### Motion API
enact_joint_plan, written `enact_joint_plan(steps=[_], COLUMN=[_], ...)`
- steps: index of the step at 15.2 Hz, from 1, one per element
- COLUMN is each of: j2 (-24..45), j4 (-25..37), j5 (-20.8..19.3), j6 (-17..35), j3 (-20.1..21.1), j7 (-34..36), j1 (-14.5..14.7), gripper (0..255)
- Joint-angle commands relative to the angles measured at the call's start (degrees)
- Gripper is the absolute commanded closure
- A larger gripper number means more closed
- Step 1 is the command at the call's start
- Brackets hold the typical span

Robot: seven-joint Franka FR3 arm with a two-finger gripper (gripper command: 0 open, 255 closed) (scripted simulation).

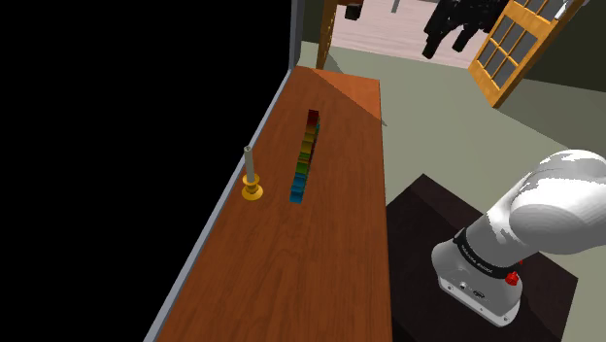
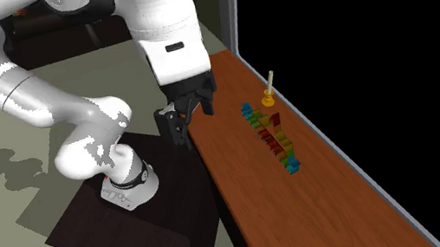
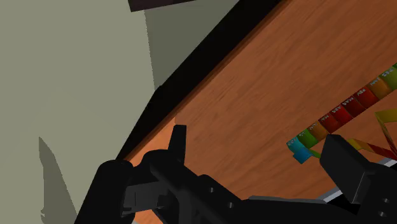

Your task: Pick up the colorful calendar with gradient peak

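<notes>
You'll find the calendar (image 1: 304, 155), a long row of coloured tiles running from blue through green to red, on the wooden table (image 1: 291, 277) just beside the candlestick (image 1: 252, 181). Your gripper (image 2: 193, 113) hangs near the table's edge, on the far side of the calendar from the candlestick and apart from both, and it looks raised off the wood rather than touching it. Its two black fingers (image 3: 178, 143) are spread with nothing between them, and the row's blue end lies toward one fingertip.

White arm (image 2: 157, 22) loops down from the second exterior view's upper left, gripper (image 2: 190, 120) pointing downward, fingers (image 3: 178, 137) spread apart.
</notes>
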Motion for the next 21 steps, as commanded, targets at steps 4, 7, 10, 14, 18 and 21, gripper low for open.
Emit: enact_joint_plan(steps=[4, 7, 10, 14, 18, 21], j2=[-0.95, -0.64, 0.99, 5.22, 11.58, 17.53], j4=[-4.37, -7.71, -9.96, -11.17, -10.31, -8.32], j5=[2.0, 4.0, 5.76, 7.3, 7.2, 5.43], j6=[4.27, 8.77, 13.49, 19.93, 26.17, 30.36], j3=[4.28, 8.81, 13.54, 20.12, 27.06, 32.56], j7=[7.65, 15.3, 23.04, 33.6, 44.68, 53.62], j1=[-0.28, -0.52, -0.84, -1.77, -3.85, -6.45], gripper=[0, 0, 0, 0, 0, 0])
